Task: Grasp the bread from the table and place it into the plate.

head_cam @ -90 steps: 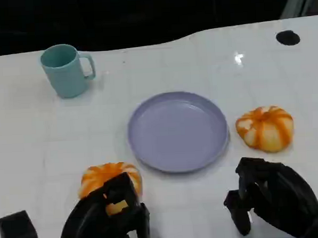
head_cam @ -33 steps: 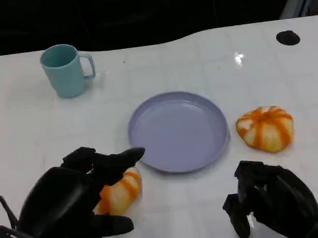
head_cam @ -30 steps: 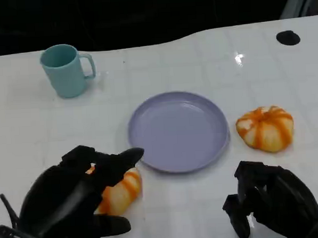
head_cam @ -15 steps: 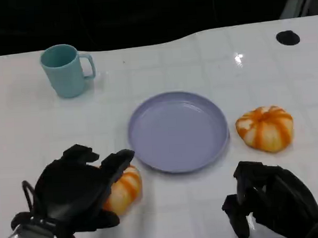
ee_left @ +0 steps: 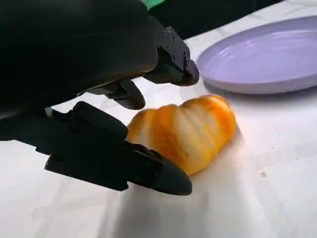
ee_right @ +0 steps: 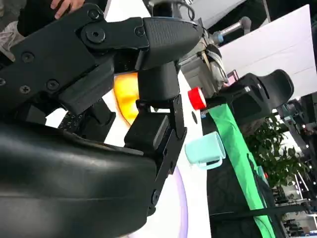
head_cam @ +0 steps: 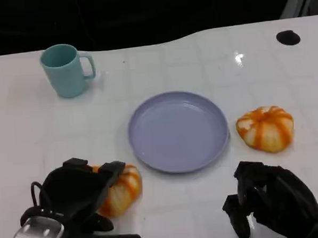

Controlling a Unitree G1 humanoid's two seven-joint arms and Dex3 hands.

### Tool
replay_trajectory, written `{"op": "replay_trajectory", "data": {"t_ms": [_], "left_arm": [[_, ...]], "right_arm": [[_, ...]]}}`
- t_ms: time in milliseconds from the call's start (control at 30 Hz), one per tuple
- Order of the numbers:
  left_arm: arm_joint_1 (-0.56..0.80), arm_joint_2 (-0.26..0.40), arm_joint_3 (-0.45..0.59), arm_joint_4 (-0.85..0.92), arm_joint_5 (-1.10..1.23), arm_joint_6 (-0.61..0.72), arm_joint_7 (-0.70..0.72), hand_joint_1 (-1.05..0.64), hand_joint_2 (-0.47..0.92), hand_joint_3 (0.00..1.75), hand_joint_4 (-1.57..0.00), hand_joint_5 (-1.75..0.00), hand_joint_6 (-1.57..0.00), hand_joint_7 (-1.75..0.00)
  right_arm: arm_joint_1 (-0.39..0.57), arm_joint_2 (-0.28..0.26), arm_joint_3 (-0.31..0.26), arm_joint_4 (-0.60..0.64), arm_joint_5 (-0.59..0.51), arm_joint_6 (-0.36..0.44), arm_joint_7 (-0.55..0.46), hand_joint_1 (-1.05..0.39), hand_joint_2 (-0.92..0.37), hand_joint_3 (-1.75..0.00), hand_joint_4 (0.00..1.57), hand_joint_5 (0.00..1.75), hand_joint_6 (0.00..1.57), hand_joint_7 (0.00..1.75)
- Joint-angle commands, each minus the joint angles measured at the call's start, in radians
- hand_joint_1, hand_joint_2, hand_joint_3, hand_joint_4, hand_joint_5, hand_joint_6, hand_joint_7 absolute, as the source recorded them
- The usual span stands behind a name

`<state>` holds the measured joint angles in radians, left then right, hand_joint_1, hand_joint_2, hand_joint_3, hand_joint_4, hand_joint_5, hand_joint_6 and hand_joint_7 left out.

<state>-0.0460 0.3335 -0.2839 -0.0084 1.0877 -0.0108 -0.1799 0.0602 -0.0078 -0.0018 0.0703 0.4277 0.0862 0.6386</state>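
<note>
At near left my left hand (head_cam: 77,190) cups the bread (head_cam: 120,187), fingers spread, not clamped; wrist view shows gaps; right hand (head_cam: 270,201) curled, holding nothing.

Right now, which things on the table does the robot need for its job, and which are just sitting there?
For the job:
bread, under the left robot hand
purple plate

Just sitting there:
teal mug
second bread, right of the plate
right robot hand, holding nothing

a white surface (head_cam: 209,52) with faint grid lines; beyond its far edge, darkness. a glare spot (head_cam: 239,58) near a black disc (head_cam: 288,37).
</note>
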Motion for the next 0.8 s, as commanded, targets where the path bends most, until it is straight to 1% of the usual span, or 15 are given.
{"op": "replay_trajectory", "data": {"t_ms": [33, 167, 200, 233, 300, 333, 367, 400, 433, 500, 533, 567, 633, 733, 800], "left_arm": [[-0.040, 0.031, -0.026, 0.092, -0.026, 0.010, 0.025, -0.69, 0.92, 0.01, -0.29, -0.42, -0.28, -0.01], [-0.065, 0.034, -0.042, 0.167, -0.057, -0.003, 0.089, -0.57, 0.92, 0.03, -0.35, -0.46, -0.34, -0.03], [-0.071, 0.035, -0.044, 0.188, -0.069, -0.013, 0.117, -0.52, 0.92, 0.04, -0.39, -0.54, -0.39, -0.03], [-0.079, 0.035, -0.045, 0.213, -0.080, -0.023, 0.149, -0.46, 0.92, 0.06, -0.38, -0.78, -0.46, -0.03], [-0.096, 0.041, -0.052, 0.268, -0.095, -0.050, 0.212, -0.38, 0.92, 0.11, -0.36, -1.18, -0.56, -0.03], [-0.107, 0.044, -0.056, 0.301, -0.099, -0.067, 0.254, -0.34, 0.92, 0.16, -0.40, -1.41, -0.68, -0.06], [-0.115, 0.047, -0.061, 0.326, -0.102, -0.080, 0.286, -0.31, 0.92, 0.20, -0.45, -1.54, -0.77, -0.09], [-0.122, 0.050, -0.064, 0.355, -0.106, -0.100, 0.333, -0.30, 0.92, 0.23, -0.48, -1.61, -0.83, -0.11], [-0.129, 0.054, -0.070, 0.377, -0.106, -0.111, 0.365, -0.30, 0.92, 0.30, -0.58, -1.67, -0.96, -0.18], [-0.142, 0.063, -0.085, 0.401, -0.097, -0.116, 0.402, -0.31, 0.92, 0.39, -0.66, -1.72, -1.07, -0.25], [-0.146, 0.066, -0.092, 0.407, -0.095, -0.115, 0.410, -0.32, 0.92, 0.42, -0.70, -1.74, -1.04, -0.46], [-0.150, 0.067, -0.097, 0.416, -0.094, -0.118, 0.429, -0.32, 0.92, 0.43, -0.72, -1.74, -0.98, -0.61], [-0.157, 0.067, -0.105, 0.433, -0.093, -0.118, 0.465, -0.32, 0.92, 0.44, -0.75, -1.75, -0.83, -1.06], [-0.164, 0.066, -0.115, 0.455, -0.094, -0.125, 0.531, -0.32, 0.90, 0.47, -0.79, -1.75, -0.76, -1.28], [-0.168, 0.066, -0.119, 0.472, -0.101, -0.138, 0.580, -0.32, 0.89, 0.48, -0.79, -1.75, -0.75, -1.37]], "right_arm": [[0.005, -0.014, -0.008, -0.007, 0.009, -0.002, 0.000, -0.91, -0.63, -0.60, 1.21, 1.56, 1.03, 1.41], [0.005, -0.012, -0.008, -0.011, 0.012, 0.003, -0.002, -0.91, -0.62, -0.62, 1.22, 1.56, 1.03, 1.40], [0.005, -0.012, -0.008, -0.011, 0.013, 0.004, -0.001, -0.91, -0.62, -0.63, 1.22, 1.56, 1.03, 1.40], [0.005, -0.013, -0.008, -0.013, 0.012, 0.006, -0.003, -0.91, -0.61, -0.63, 1.21, 1.56, 1.03, 1.41], [0.005, -0.012, -0.008, -0.014, 0.013, 0.008, -0.003, -0.91, -0.60, -0.65, 1.21, 1.56, 1.03, 1.41], [0.005, -0.011, -0.008, -0.014, 0.015, 0.009, -0.003, -0.91, -0.60, -0.65, 1.21, 1.56, 1.03, 1.42], [0.005, -0.011, -0.008, -0.014, 0.015, 0.009, -0.002, -0.91, -0.59, -0.65, 1.21, 1.56, 1.03, 1.42], [0.006, -0.011, -0.008, -0.016, 0.015, 0.010, -0.004, -0.91, -0.59, -0.66, 1.21, 1.56, 1.03, 1.42], [0.007, -0.011, -0.006, -0.019, 0.012, 0.010, -0.007, -0.92, -0.59, -0.66, 1.21, 1.56, 1.03, 1.42], [0.008, -0.013, -0.005, -0.021, 0.008, 0.009, -0.008, -0.92, -0.59, -0.67, 1.21, 1.57, 1.03, 1.42], [0.008, -0.014, -0.005, -0.021, 0.008, 0.008, -0.008, -0.92, -0.59, -0.67, 1.21, 1.57, 1.03, 1.42], [0.008, -0.014, -0.006, -0.022, 0.008, 0.011, -0.010, -0.93, -0.59, -0.68, 1.21, 1.57, 1.03, 1.42], [0.009, -0.012, -0.006, -0.023, 0.009, 0.009, -0.010, -0.93, -0.58, -0.68, 1.21, 1.57, 1.03, 1.41], [0.008, -0.011, -0.008, -0.020, 0.016, 0.008, -0.004, -0.91, -0.58, -0.68, 1.20, 1.57, 1.03, 1.41], [0.007, -0.012, -0.009, -0.018, 0.016, 0.006, -0.003, -0.91, -0.58, -0.69, 1.20, 1.57, 1.03, 1.40]]}}
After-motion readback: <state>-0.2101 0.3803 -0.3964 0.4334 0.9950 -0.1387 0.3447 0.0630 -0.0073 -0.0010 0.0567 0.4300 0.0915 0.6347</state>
